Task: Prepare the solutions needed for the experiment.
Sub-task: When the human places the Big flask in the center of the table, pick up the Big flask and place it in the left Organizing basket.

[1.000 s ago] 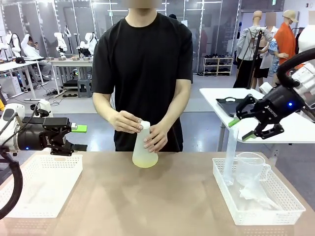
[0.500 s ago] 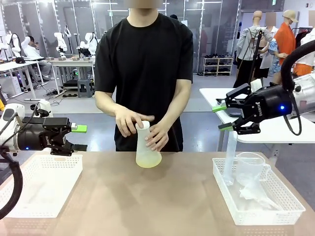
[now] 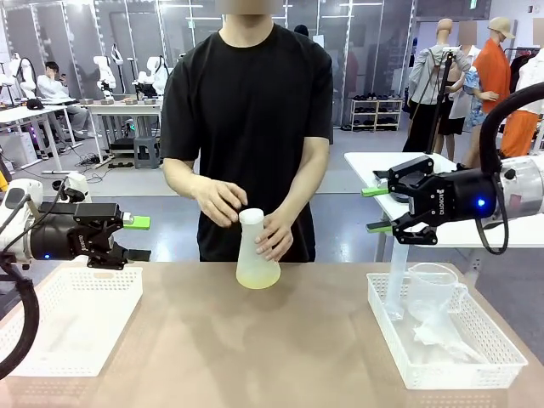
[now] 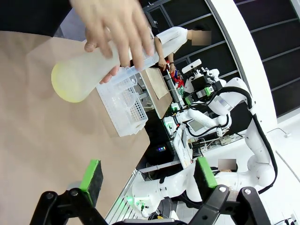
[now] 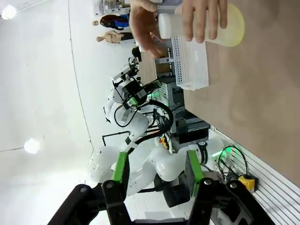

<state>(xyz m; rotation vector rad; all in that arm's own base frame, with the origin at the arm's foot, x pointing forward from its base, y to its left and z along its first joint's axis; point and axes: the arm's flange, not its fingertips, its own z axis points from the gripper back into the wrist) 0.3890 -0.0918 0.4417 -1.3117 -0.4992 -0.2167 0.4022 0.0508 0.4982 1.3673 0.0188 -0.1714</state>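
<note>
Right hand (image 3: pixel 376 209): jaws part open, empty, in the air right of the flask (image 3: pixel 257 255), pointing at it. Left hand (image 3: pixel 140 238): wide, empty, well left of the flask. The flask stands upright on the bench (image 3: pixel 280 340). The solutions (image 3: pixel 257 277) form a thin yellow-green layer in its base, with the cap (image 3: pixel 251 216) on top. Person's left hand (image 3: pixel 274 235) is on its side, person's right hand (image 3: pixel 219 202) by the cap. Probably a handover: wait for release, come in level, grip the neck under the cap, keep it upright.

Flask (image 3: pixel 255 251) w/ solutions (image 3: pixel 257 277) mid table (image 3: pixel 280 340) at person's hands (image 3: pixel 274 235), btw L basket (image 3: pixel 34 361) & R basket (image 3: pixel 463 378) w/ cylinder (image 3: pixel 398 272) inside.
</note>
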